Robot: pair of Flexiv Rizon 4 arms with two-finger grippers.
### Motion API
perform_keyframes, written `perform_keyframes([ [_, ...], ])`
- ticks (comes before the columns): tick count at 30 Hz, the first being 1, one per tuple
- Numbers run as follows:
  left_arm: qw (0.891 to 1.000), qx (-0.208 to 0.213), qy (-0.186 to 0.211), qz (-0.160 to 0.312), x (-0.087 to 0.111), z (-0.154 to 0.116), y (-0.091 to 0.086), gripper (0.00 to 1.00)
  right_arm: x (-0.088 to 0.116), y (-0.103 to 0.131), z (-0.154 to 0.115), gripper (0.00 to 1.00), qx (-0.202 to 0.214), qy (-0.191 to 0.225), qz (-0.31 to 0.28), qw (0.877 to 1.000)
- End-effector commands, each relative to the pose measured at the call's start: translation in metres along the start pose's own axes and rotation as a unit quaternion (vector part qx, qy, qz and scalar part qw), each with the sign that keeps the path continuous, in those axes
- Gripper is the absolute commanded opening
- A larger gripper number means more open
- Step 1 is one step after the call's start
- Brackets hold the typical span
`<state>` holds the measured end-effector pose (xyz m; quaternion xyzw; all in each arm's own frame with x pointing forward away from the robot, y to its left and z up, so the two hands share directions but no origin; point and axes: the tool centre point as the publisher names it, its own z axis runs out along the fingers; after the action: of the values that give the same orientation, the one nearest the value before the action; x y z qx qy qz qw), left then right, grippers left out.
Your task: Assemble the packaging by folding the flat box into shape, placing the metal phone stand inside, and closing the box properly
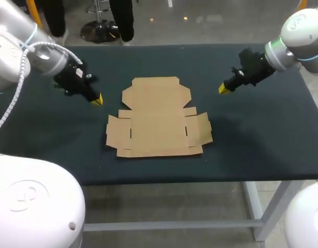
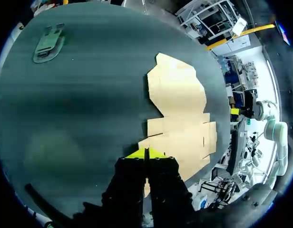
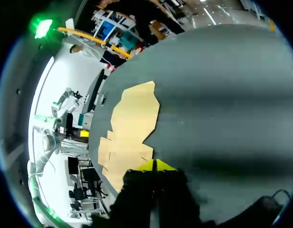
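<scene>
Two grippers, both empty, one at each side of the flat box [image 1: 158, 121]; left gripper [image 1: 96, 98] hanging above the dark table [image 1: 262, 134] near the box's far left corner, yellow tips pressed together with nothing between them; right gripper [image 1: 223, 89] likewise off the right side, level with the far panel, tips closed tight on nothing. Box lying unfolded in the middle of the table, every panel and flap flat against the surface, no wall raised, touched by neither gripper. From the left wrist, well ahead of the fingers and well apart from the cardboard: a flat grey-green piece, taken to be the metal phone stand [image 2: 47, 45]; not to be found from the head camera, perhaps hidden behind the robot's own body.

Judged as the very start: folding not yet begun, stand outside, nothing closed. Next, most likely, bringing both grippers down to the side flaps. Calls for working a tip under a thin edge lying flush on the table, or pinning the base panel with one arm while lifting a wall with the other; needs the tips parted first if a flap is to be pinched. Some risk of merely pushing the light sheet across the table instead of creasing it.
</scene>
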<state>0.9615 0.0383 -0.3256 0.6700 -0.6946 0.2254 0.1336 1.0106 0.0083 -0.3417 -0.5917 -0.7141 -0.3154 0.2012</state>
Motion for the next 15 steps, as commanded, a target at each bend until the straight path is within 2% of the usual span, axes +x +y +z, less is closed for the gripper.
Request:
perform_keyframes([
  [1, 1.0, 0.005, -0.019, 0.001, 0.006, 0.013, 0.003, 0.0, 0.006, 0.006, 0.023, 0.0, 0.004, -0.011, 0.001, 1.0],
  [15, 1.0, -0.002, -0.018, 0.003, -0.002, 0.032, 0.002, 0.0, 0.005, -0.005, 0.055, 0.0, 0.012, -0.012, 0.002, 1.0],
])
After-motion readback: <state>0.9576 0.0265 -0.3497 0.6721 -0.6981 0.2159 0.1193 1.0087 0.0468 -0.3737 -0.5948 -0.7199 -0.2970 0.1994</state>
